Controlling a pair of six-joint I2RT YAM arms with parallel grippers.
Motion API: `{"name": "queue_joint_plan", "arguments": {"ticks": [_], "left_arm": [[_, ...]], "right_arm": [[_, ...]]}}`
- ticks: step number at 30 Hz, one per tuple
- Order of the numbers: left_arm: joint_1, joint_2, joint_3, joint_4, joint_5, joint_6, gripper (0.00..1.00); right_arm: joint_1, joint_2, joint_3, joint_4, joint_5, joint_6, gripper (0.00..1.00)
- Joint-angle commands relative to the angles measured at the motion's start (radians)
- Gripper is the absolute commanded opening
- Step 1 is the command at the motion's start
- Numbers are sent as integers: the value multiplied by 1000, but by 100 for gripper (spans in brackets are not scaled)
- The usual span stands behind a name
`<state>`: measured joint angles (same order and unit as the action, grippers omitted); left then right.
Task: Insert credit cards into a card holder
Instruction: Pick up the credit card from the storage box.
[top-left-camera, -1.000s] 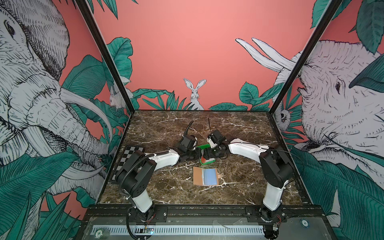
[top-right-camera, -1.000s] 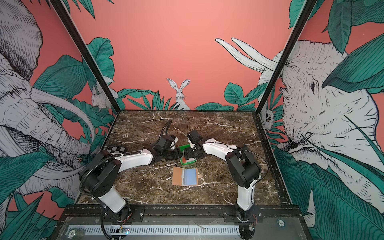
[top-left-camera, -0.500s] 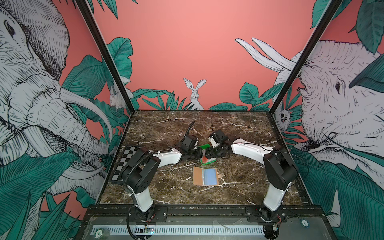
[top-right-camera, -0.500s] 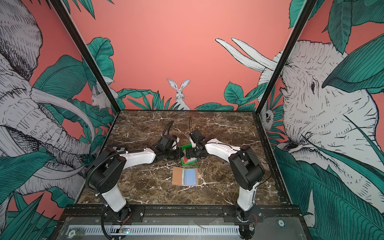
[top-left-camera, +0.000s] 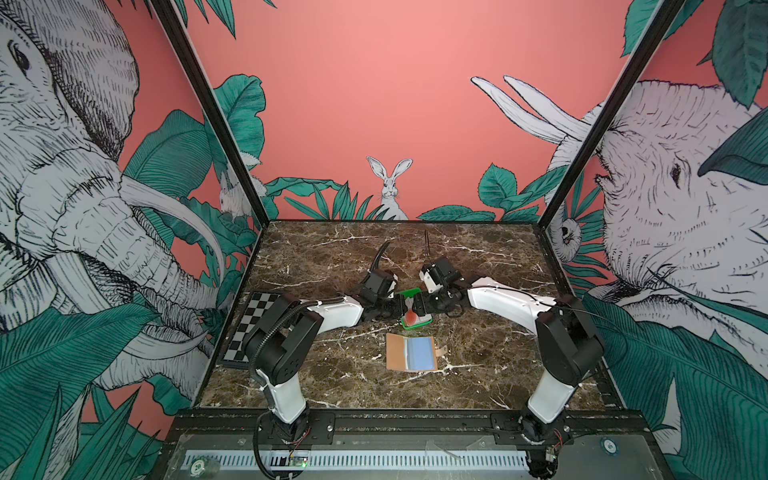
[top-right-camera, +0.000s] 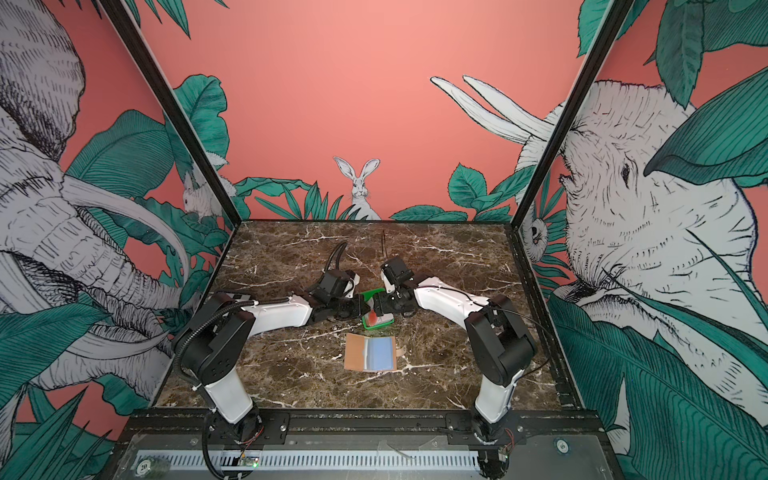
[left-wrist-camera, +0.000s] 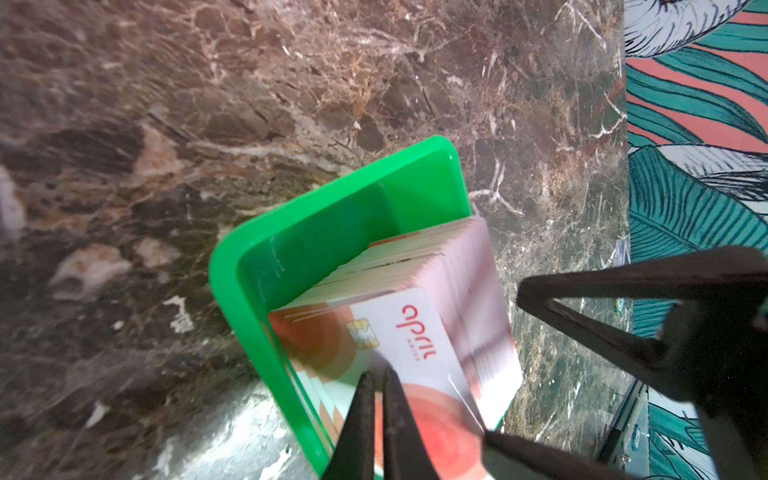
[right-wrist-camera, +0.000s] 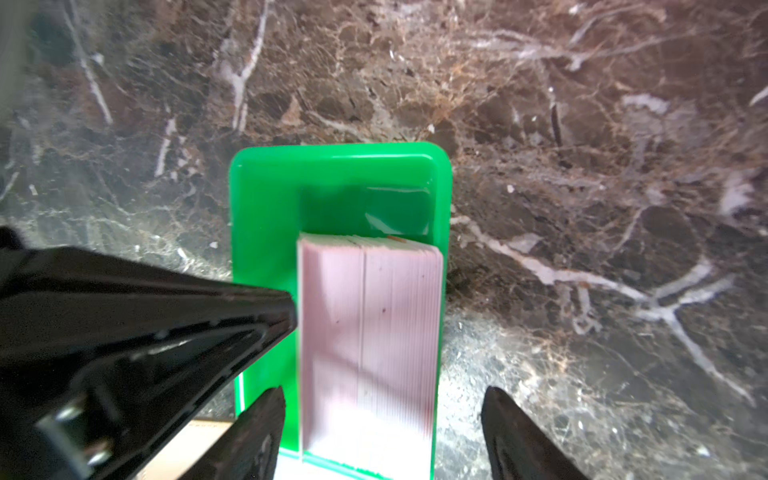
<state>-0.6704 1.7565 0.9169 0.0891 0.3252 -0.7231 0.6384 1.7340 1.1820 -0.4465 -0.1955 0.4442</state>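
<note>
L gripper (left-wrist-camera: 377, 376) is all but shut, tips set against the printed face of the front card (left-wrist-camera: 415, 332). No card shows btwn the fingers, so it reads as a prop/push, not a grip. R gripper (right-wrist-camera: 384, 392) is wide open & holds nothing, w/ one finger each side of the stack of credit cards (right-wrist-camera: 370, 316) and a gap on both sides. It's prob. lined up to pinch cards off while L steadies the stack. The cards stand on edge at one end of the green tray (right-wrist-camera: 266, 199), other end bare, which keeps the edges up where jaws can reach. Tray sits mid table (top-left-camera: 332, 249) btwn the arms. Card holder (top-left-camera: 397, 353) lies open & flat, near the tray on the robot-base side, not touching it. A light blue card (top-left-camera: 420, 352) lies on its inner face; can't tell if it's fully slotted. Inside-up suits sliding the next card in. Risk, imo: stack fans or topples if squeezed off-centre.
</note>
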Motion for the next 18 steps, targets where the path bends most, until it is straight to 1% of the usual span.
{"name": "queue_joint_plan", "arguments": {"ticks": [1,5,9,14,18], "left_arm": [[5,24,4,-11,2,-5,10],[5,26,2,-9,3,-6,10],[5,26,3,-10,2,-4,10],[5,28,4,-8,0,-8,10],[5,30,4,-9,1,-7,10]], "right_arm": [[-5,-65,-27,-2,-13,24,69],[-5,-110,-73,52,-53,67,55],[-5,-108,-92,89,-106,95,41],[-2,-99,-109,133,-135,120,29],[1,-88,-113,151,-148,130,25]]}}
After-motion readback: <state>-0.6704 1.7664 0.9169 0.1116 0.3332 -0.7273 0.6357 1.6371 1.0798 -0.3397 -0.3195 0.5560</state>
